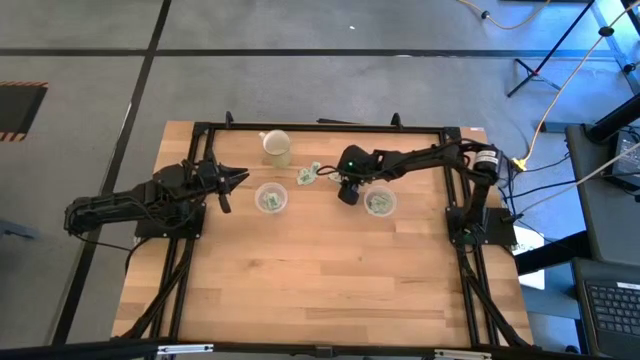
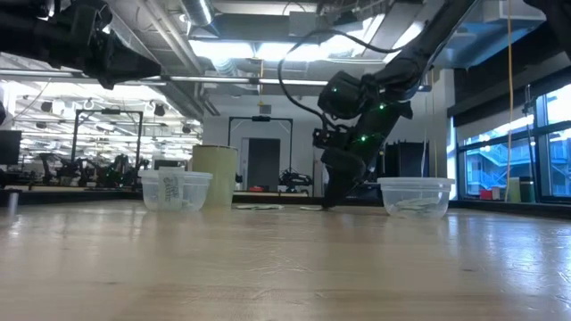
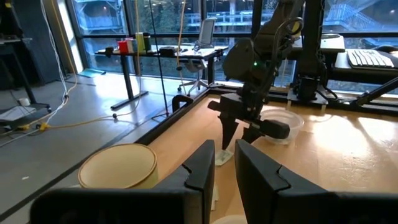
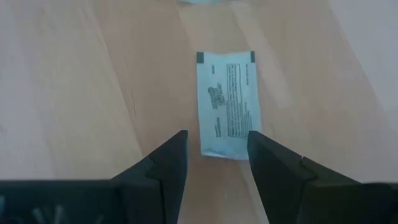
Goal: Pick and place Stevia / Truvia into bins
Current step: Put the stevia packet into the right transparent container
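A pale Stevia packet [image 4: 227, 102] lies flat on the wood. My right gripper [image 4: 217, 146] is open and points down over it, one finger on each side of its near end. In the high view this gripper [image 1: 348, 192] is between the two clear cups [image 1: 270, 199] [image 1: 380, 203], both of which hold packets. A few more packets [image 1: 306, 176] lie loose behind them. My left gripper [image 1: 238, 180] is open and raised just left of the left clear cup. My right gripper comes at the packet from above, its open fingers [image 4: 168, 162] standing along the packet's long sides at its near end [image 4: 221, 149]. I cannot tell whether the fingertips touch the packet or the table. The packet lies flat on the wood.
An opaque cream cup [image 1: 277, 148] stands near the far edge, behind the left clear cup. Black frame rails [image 1: 320, 128] run along the table's far edge and sides. The near half of the table [image 1: 320, 290] is bare wood.
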Robot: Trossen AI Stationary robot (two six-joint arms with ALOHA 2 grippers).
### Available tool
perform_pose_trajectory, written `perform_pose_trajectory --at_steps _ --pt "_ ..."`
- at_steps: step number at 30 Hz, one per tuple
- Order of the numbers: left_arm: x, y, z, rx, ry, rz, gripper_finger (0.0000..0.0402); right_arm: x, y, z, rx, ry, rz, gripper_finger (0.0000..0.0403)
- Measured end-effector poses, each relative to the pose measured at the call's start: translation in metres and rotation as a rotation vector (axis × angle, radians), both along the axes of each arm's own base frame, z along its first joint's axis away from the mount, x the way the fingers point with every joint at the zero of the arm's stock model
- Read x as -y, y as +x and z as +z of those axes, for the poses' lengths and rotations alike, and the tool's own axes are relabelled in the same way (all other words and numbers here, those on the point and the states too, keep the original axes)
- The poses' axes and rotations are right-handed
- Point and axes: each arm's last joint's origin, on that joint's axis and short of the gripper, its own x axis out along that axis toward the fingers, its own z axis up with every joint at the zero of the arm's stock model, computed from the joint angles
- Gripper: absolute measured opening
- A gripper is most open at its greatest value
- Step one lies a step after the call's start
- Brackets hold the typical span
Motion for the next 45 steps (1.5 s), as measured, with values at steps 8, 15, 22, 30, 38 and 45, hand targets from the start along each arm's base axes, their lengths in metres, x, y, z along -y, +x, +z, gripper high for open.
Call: perform_pose_trajectory --at_steps 8,15,22,30,38,45 --pt "0.000 0.000 0.000 -0.006 0.011 -0.001 0.0059 0.001 0.002 -0.012 -0.027 0.011 0.003 0.0155" --pt "0.000 0.000 -0.001 -0.012 0.010 -0.001 0.0059 0.001 0.003 -0.016 -0.030 0.013 0.004 0.0101" --pt "0.000 0.000 -0.001 -0.016 0.018 -0.001 0.0059 0.001 0.003 -0.017 -0.029 0.013 0.004 0.0047" --pt "0.000 0.000 -0.001 -0.016 0.018 -0.001 0.0059 -0.006 -0.003 0.005 -0.020 -0.003 0.014 0.0005" --pt "0.000 0.000 -0.001 -0.025 0.036 -0.002 0.0059 -0.030 -0.021 0.067 0.052 -0.004 0.039 0.0002" --pt "0.000 0.000 -0.001 -0.039 0.059 0.002 0.0059 -0.071 -0.063 0.113 -0.021 0.118 -0.025 0.0001"
